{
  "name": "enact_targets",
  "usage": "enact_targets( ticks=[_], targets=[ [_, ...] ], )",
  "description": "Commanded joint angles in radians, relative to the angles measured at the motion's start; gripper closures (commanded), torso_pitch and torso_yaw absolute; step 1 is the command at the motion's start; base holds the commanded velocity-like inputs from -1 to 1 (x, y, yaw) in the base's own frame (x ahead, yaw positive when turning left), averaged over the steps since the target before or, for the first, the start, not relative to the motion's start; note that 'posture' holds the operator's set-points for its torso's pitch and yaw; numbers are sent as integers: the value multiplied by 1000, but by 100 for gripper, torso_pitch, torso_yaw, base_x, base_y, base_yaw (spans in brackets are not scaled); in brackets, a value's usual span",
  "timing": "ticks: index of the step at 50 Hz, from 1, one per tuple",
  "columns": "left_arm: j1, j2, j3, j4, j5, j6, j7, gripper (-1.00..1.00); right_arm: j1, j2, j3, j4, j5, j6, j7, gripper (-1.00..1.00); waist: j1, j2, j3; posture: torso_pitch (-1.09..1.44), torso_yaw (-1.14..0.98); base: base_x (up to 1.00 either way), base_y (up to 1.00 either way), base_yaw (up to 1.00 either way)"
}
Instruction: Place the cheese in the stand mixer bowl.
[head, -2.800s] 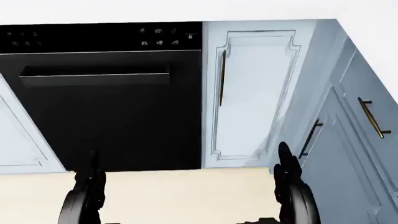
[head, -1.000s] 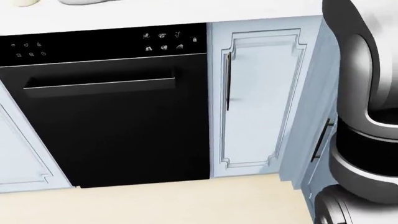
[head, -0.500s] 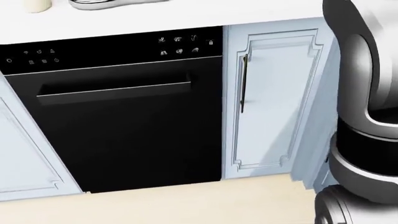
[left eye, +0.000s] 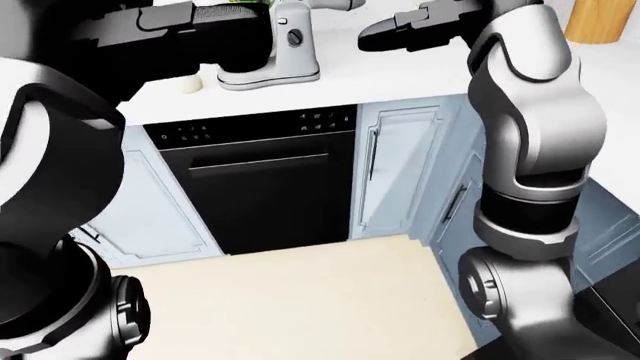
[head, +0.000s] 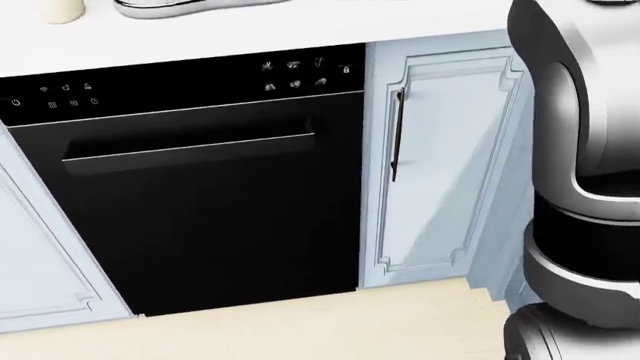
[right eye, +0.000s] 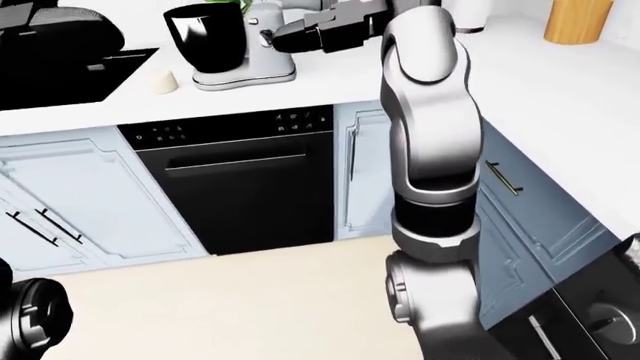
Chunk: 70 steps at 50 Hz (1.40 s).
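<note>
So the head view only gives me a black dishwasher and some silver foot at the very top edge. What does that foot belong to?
Observer: A stand mixer on the counter, with a black bowl on its left side in the right-eye view.
Operator: And where is the arm on my right going?
Observer: Its right hand is up at counter height, just right of the mixer's head.
Operator: Anything else up there?
Observer: A black sink set in the counter, left of the mixer.

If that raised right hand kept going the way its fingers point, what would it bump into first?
Probably the stand mixer. In the right-eye view the right hand points toward the picture's left, fingertips close beside the mixer's upright, with the black bowl beyond. Depth is unclear, so it might pass alongside.
</note>
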<state>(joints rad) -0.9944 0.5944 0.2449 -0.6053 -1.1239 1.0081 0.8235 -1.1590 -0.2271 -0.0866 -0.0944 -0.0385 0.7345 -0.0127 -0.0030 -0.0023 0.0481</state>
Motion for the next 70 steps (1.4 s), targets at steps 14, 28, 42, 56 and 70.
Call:
enact_targets(
  ticks=[14, 28, 42, 56, 70],
  targets=[
    [-26, 12, 28, -9, 16, -23, 6, -100, -38, 2, 4, -35, -6, -33, 8, -100, -10, 85, -15, 0, 0, 0, 40, 0],
    [-23, 13, 26, -12, 14, -24, 7, -100, -38, 3, 3, -40, -3, -28, 5, -100, -4, -28, -23, 0, 0, 0, 42, 0],
    [-26, 9, 24, -13, 16, -18, 8, -100, -37, 4, 4, -31, -3, -37, 7, -100, -8, 79, -15, 0, 0, 0, 41, 0],
    [-26, 4, 24, -16, 19, -13, 6, -100, -37, 7, 6, -34, -3, -34, 6, -100, -7, -29, -34, 0, 0, 0, 40, 0],
    [-26, -5, 19, -15, 33, -11, -3, -100, -37, 5, 4, -39, -2, -29, 6, -100, -10, 69, -21, 0, 0, 0, 40, 0]
  ],
)
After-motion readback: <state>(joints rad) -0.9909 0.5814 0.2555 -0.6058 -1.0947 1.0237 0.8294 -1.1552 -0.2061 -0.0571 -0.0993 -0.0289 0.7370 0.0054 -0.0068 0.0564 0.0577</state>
